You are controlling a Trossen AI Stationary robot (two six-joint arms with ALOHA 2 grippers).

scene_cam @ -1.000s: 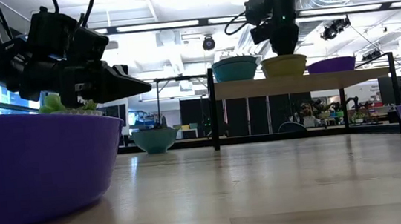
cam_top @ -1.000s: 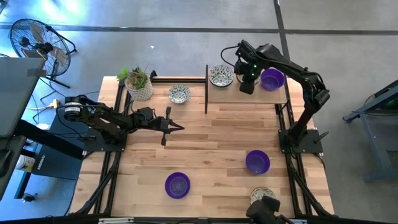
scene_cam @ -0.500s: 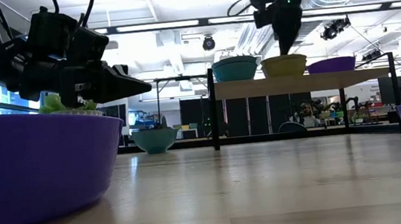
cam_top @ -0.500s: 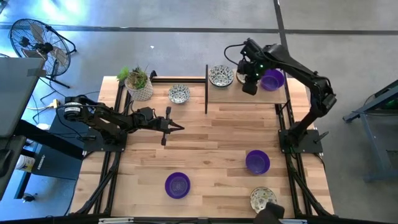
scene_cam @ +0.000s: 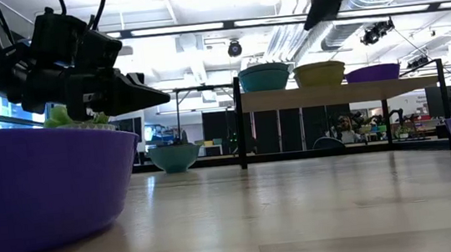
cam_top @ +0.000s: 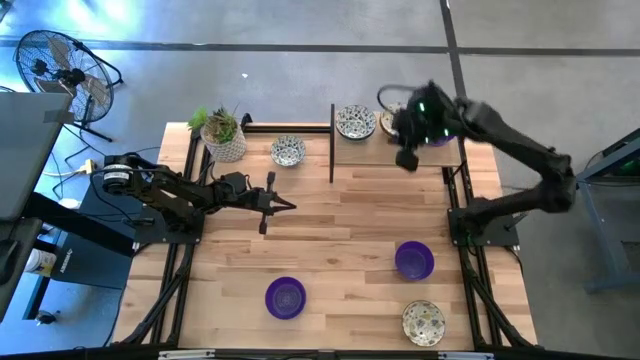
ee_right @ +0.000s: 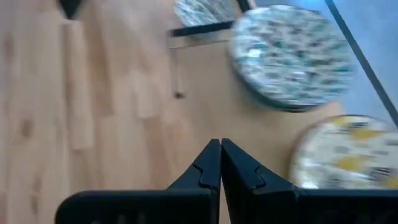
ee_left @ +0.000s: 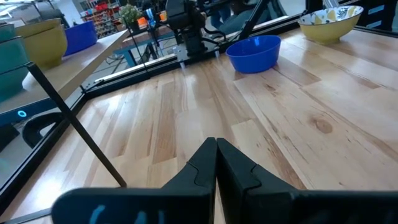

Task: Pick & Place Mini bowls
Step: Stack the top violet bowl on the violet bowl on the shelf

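Observation:
In the high view a raised shelf (cam_top: 370, 150) at the far right carries a patterned bowl (cam_top: 355, 122), a second patterned bowl (cam_top: 388, 122) and a purple bowl (cam_top: 443, 131), the last two partly hidden by my right arm. My right gripper (cam_top: 407, 158) hangs shut above the shelf's front; in its wrist view (ee_right: 219, 149) both patterned bowls (ee_right: 289, 56) (ee_right: 345, 152) lie below it. On the table rest a patterned bowl (cam_top: 288, 151), two purple bowls (cam_top: 285, 297) (cam_top: 414, 260) and a patterned bowl (cam_top: 423, 321). My left gripper (cam_top: 285, 205) waits shut over the table's left middle.
A white pot with a green plant (cam_top: 224, 135) stands at the far left corner. A thin dark upright (cam_top: 332, 140) marks the shelf's left end. Bare wood lies between the two arms in the table's middle (cam_top: 350, 220). A fan (cam_top: 55, 65) stands on the floor beyond the table.
My right gripper has risen from the shelf's middle bowl, climbing out of the low view's top, and has swung a little toward the table's near and right side. The bowls on the shelf stayed put. A dark shape by the near-edge patterned bowl has drawn away.

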